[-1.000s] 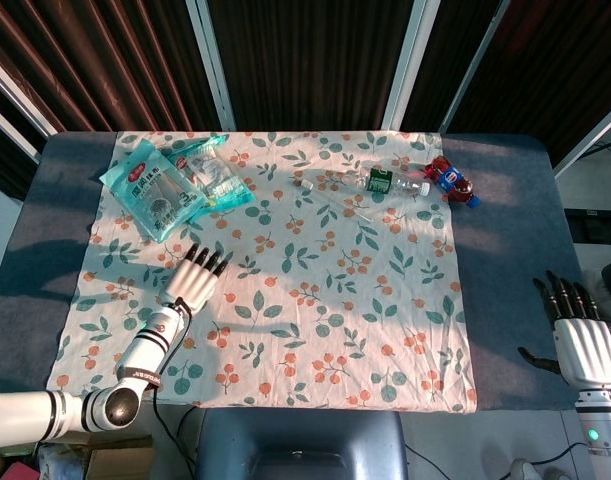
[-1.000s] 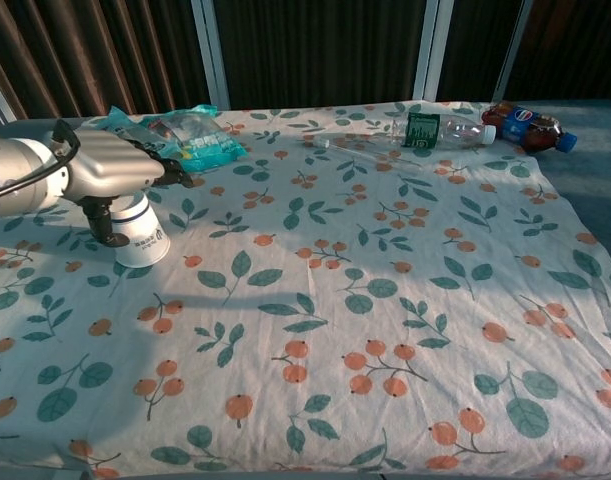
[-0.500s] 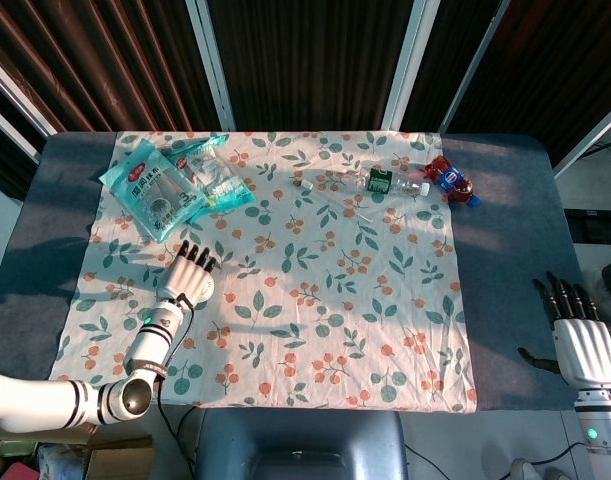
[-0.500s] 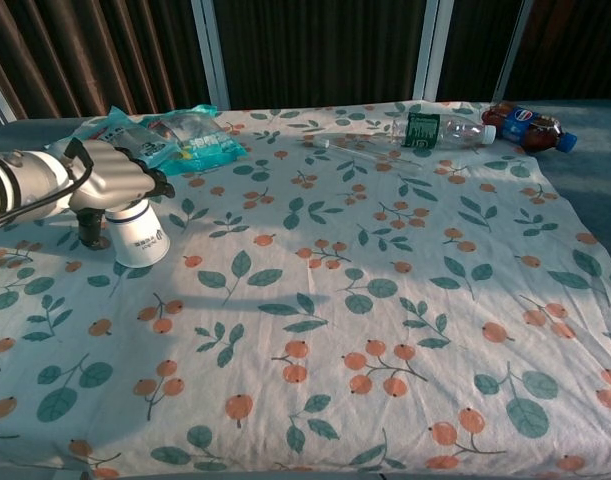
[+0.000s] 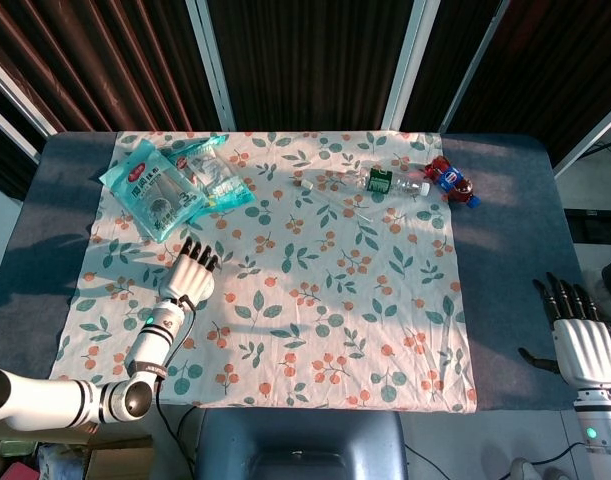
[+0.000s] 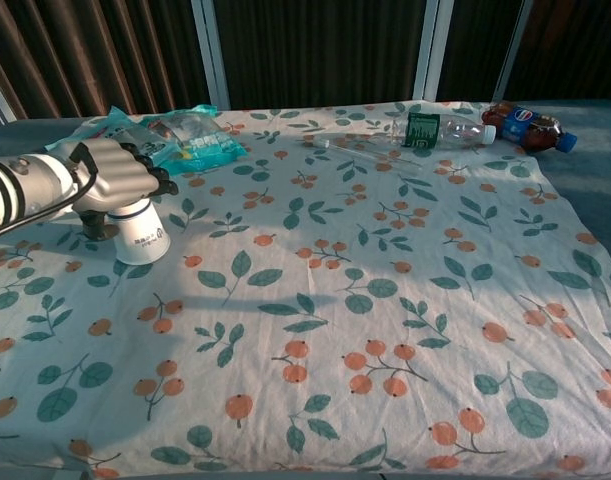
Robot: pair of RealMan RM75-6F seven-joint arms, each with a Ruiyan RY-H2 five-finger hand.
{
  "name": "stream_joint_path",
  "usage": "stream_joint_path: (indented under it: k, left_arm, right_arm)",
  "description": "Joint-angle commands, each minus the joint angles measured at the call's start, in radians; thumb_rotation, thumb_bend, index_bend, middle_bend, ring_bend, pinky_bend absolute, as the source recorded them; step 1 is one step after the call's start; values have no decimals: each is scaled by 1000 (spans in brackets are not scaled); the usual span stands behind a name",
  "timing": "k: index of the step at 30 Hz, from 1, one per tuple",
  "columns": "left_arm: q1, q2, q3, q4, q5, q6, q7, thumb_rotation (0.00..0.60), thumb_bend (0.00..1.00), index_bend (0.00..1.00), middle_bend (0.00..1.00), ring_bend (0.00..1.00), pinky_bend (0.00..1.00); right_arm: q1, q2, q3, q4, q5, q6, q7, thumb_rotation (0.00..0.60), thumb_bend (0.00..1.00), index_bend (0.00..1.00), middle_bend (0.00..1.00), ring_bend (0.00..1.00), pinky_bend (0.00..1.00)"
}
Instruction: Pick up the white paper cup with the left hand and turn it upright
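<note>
The white paper cup stands upside down on the floral cloth at the left, wide rim on the cloth. My left hand sits over the cup's top, with its fingers arched over the far side and the thumb hanging beside the cup's left wall; no firm grip shows. In the head view the left hand hides the cup completely. My right hand lies off the table's right edge with fingers straight and apart, holding nothing.
Snack bags lie just behind the left hand. A clear bottle with a green label and a cola bottle lie on their sides at the back right. The grey table borders the cloth.
The left hand has dropped lower and shifted slightly to the left, settling onto the cup's top. The cup and the right hand have not moved.
</note>
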Motion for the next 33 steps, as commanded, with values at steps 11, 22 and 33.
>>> stream_joint_path:
  k: [11, 22, 33]
  left_arm:
    - [-10, -8, 15, 13, -15, 2, 4, 600, 478, 279, 170, 0, 0]
    - [78, 91, -63, -99, 149, 21, -298, 600, 484, 252, 209, 0, 0]
    - [387, 62, -153, 97, 603, -106, -1291, 600, 471, 274, 224, 0, 0]
  right_arm:
    - [0, 1, 1, 3, 6, -4, 2, 600, 0, 0, 0, 0, 0]
    - [-2, 6, 2, 3, 12, -5, 5, 600, 0, 0, 0, 0, 0]
    - [7, -10, 6, 13, 28, -21, -25, 600, 0, 0, 0, 0, 0]
